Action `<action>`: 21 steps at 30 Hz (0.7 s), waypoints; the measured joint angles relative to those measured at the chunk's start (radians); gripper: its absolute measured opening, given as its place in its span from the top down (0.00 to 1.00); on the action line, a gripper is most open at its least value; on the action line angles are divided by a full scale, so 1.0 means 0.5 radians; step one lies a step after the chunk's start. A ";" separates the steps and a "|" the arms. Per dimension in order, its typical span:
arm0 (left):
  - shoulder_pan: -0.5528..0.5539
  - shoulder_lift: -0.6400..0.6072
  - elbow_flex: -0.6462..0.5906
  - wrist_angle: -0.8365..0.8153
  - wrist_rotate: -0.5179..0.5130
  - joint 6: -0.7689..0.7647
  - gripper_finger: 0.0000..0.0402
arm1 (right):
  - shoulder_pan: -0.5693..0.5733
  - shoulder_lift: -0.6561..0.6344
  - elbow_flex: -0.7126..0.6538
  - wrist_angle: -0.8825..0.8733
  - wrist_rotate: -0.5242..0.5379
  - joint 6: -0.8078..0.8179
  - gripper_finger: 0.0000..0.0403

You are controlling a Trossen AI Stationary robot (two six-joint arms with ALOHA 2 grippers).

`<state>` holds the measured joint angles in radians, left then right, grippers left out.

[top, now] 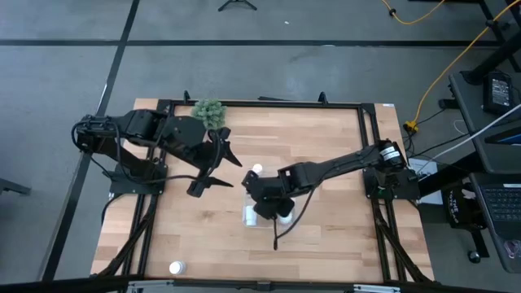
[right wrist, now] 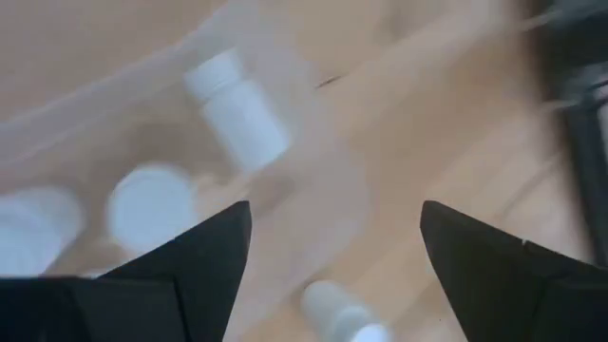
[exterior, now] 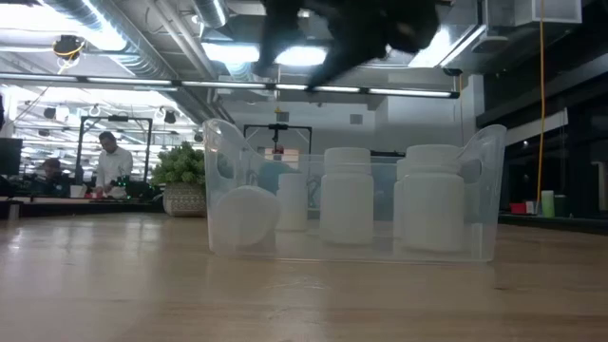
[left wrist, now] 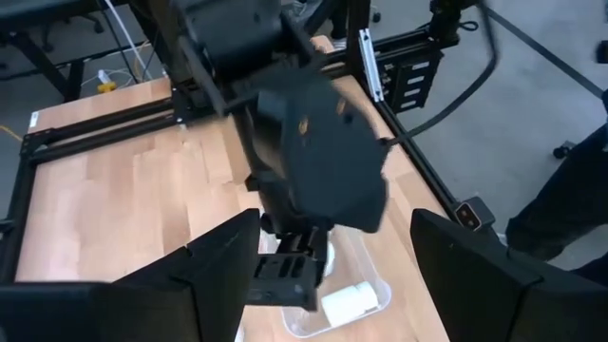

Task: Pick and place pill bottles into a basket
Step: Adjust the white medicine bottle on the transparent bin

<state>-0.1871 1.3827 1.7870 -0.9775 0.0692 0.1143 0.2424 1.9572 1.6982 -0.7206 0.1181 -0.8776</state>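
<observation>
The right gripper (top: 273, 213) hangs over the basket (top: 247, 221) at the centre of the high view, its fingers (right wrist: 190, 261) spread with nothing between them. Through the wrist view it looks down on the clear tray, where one pill bottle (right wrist: 237, 109) lies on its side and two more show cap-up beside it. The low view shows at least four bottles inside: one tipped over at the left (exterior: 245, 217), the others upright (exterior: 432, 198).

The left gripper (top: 213, 167) sits left of centre in the high view, also spread and empty, near the green plant (top: 209, 112).

Two bottles remain outside: one on the surface just above the basket in the high view (top: 257, 170), another at the lower left edge of the frame (top: 175, 267).

The risks, as I judge them: the right arm is low over the tray, so a careless lift or sweep could catch the thin wall and drag or tip it, spilling the bottles. The lying bottle may roll. The stray one near the surface's edge could be nudged off by a poor approach.
</observation>
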 joint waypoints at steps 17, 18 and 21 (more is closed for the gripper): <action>-0.063 0.025 -0.001 0.192 -0.231 -0.126 0.33 | 0.087 0.002 0.123 -0.209 -0.223 -0.455 0.24; -0.072 0.037 -0.001 0.200 -0.261 -0.139 0.33 | 0.100 0.002 0.123 -0.227 -0.246 -0.456 0.24; -0.087 0.069 -0.001 0.212 -0.346 -0.181 0.33 | 0.137 0.002 0.123 -0.232 -0.260 -0.504 0.24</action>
<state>-0.2304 1.4172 1.7866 -0.8713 -0.1038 0.0236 0.3108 1.9579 1.7596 -0.8368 -0.0117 -1.1296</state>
